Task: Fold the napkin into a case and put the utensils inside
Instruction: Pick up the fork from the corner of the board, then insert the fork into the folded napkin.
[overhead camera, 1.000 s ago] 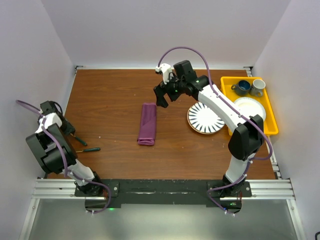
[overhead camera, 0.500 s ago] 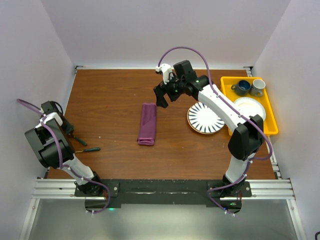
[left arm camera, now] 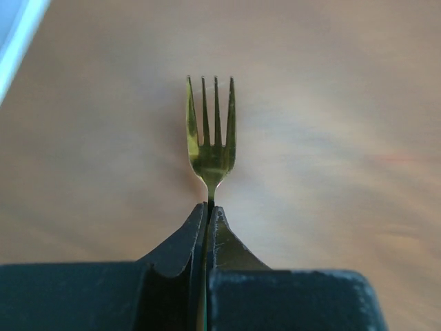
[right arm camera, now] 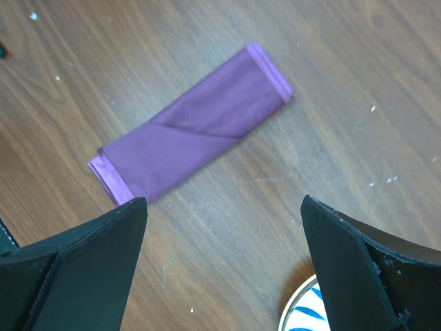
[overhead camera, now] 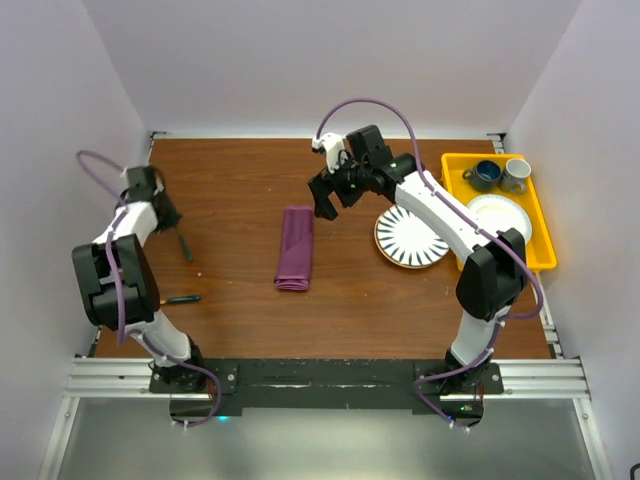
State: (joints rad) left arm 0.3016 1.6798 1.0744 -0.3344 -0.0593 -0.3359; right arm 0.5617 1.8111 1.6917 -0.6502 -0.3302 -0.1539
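The plum-purple case [overhead camera: 295, 247] lies folded as a narrow strip at mid-table; it also shows in the right wrist view [right arm camera: 193, 134]. My left gripper [overhead camera: 172, 222] is at the far left, shut on the handle of a gold fork [left arm camera: 211, 131], whose tines point away from the fingertips [left arm camera: 196, 227]. From above the fork [overhead camera: 185, 245] looks dark and thin. Another utensil [overhead camera: 183, 298] lies on the table near the left front. My right gripper [overhead camera: 325, 195] is open and empty, hovering just right of the case's far end.
A blue-striped plate [overhead camera: 411, 238] sits right of the case, and its rim shows in the right wrist view [right arm camera: 310, 310]. A yellow tray [overhead camera: 545, 245] at the right edge holds two cups [overhead camera: 500, 175] and a white plate [overhead camera: 497, 215]. White walls enclose the table.
My left arm has swung from the left table edge toward the far left, carrying one utensil off the table. The other utensil stayed put. The right arm barely moved.
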